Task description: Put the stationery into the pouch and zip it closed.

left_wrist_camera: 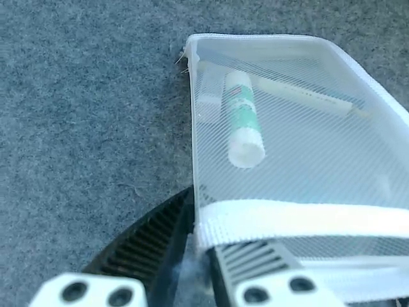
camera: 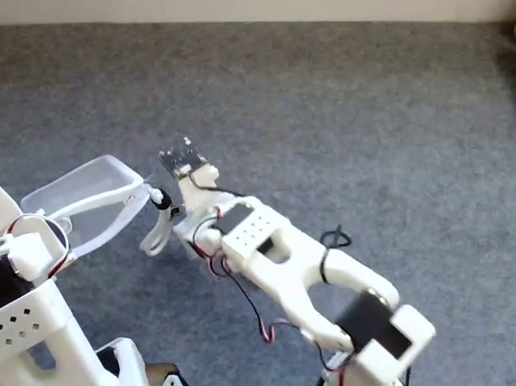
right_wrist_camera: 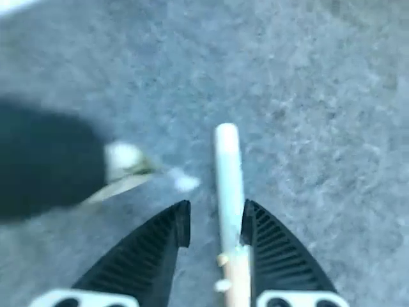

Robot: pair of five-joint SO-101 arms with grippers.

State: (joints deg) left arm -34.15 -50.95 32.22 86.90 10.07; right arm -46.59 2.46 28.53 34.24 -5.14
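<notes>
The translucent mesh pouch [camera: 89, 197] [left_wrist_camera: 300, 147] is held up off the carpet at the left. My left gripper [left_wrist_camera: 198, 243] [camera: 59, 228] is shut on the pouch's white edge band. Inside the pouch lie a green-and-white glue stick [left_wrist_camera: 241, 118] and a flat white strip [left_wrist_camera: 307, 96]. My right gripper [camera: 168, 217] [right_wrist_camera: 214, 224] is just beside the pouch's open end. It is part open around a white pen-like stick [right_wrist_camera: 228, 173] [camera: 155, 237], which lies against one finger and points out past the tips. A blurred dark shape with a white tab [right_wrist_camera: 124, 157] sits close to the stick.
Grey carpet [camera: 366, 109] covers the whole work area, with open floor to the far side and the right. A pale wall strip [camera: 248, 3] runs along the far edge. Red and black cables [camera: 246, 297] hang along the right arm.
</notes>
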